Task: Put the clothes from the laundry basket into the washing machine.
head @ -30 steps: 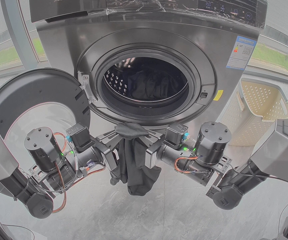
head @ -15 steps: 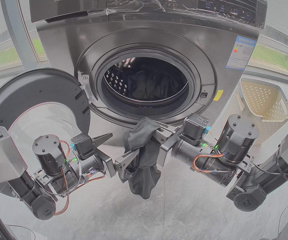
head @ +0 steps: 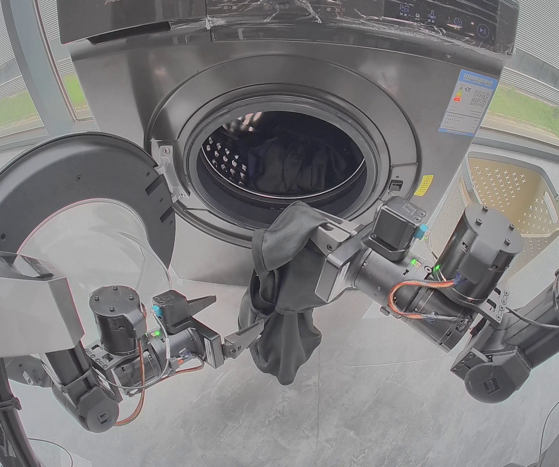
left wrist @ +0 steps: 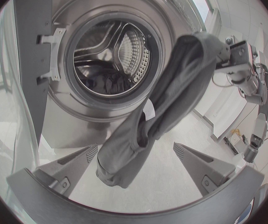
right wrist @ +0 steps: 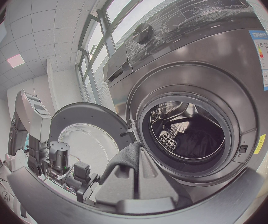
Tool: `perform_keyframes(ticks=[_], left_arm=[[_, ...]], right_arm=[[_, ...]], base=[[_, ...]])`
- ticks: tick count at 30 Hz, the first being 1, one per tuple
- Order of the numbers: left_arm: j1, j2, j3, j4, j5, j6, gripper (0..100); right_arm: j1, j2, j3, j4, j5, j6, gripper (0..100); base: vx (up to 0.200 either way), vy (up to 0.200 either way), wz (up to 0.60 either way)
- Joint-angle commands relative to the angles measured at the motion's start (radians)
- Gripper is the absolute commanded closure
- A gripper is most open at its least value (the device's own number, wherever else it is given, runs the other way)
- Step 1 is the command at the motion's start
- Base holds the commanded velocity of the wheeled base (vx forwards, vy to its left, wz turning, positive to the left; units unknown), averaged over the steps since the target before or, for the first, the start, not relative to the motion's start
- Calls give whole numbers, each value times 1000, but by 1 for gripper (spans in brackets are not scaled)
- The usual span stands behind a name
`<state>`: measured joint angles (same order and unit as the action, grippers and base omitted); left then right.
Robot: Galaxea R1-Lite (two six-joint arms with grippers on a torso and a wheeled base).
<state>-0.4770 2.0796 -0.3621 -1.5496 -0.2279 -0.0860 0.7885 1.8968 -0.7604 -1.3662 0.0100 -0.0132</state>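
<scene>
Centre frame, the right end effector (head: 315, 231) is clamped on a dark garment (head: 286, 293) that hangs below the washing machine (head: 130, 92) mouth, cloth hiding its fingertips. Lower left, the left end effector (head: 227, 322) is spread wide beside the garment's lower end. The door (head: 65, 183) stands open at left. At right, the laundry basket (head: 512, 209) is partly behind the arm.

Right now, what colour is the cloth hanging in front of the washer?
Plain dark grey; the cloth shows best in the left wrist view.

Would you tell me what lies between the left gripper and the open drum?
The dark garment, hanging from the right gripper; left wrist view shows it.
</scene>
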Motion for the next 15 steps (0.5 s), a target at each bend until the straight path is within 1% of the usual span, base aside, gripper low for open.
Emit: perform_keyframes(ticks=[1, 2, 4, 5, 8, 15], left_arm=[[1, 50, 11, 0, -10, 2, 0], [1, 77, 25, 0, -24, 5, 0], [3, 80, 25, 0, -24, 5, 0], [15, 122, 22, -1, -27, 6, 0], [21, 143, -1, -1, -28, 6, 0], [40, 234, -126, -1, -28, 11, 0]], right_arm=[[1, 2, -17, 6, -1, 1, 100], [3, 2, -20, 9, -2, 1, 100], [5, 2, -20, 9, -1, 1, 100], [12, -1, -16, 9, -2, 1, 100], [15, -2, -17, 9, -2, 2, 100], [18, -5, -19, 9, -2, 2, 100]], base=[[0, 0, 0], [0, 0, 0], [0, 0, 0], [0, 0, 0], [0, 0, 0], [0, 0, 0]])
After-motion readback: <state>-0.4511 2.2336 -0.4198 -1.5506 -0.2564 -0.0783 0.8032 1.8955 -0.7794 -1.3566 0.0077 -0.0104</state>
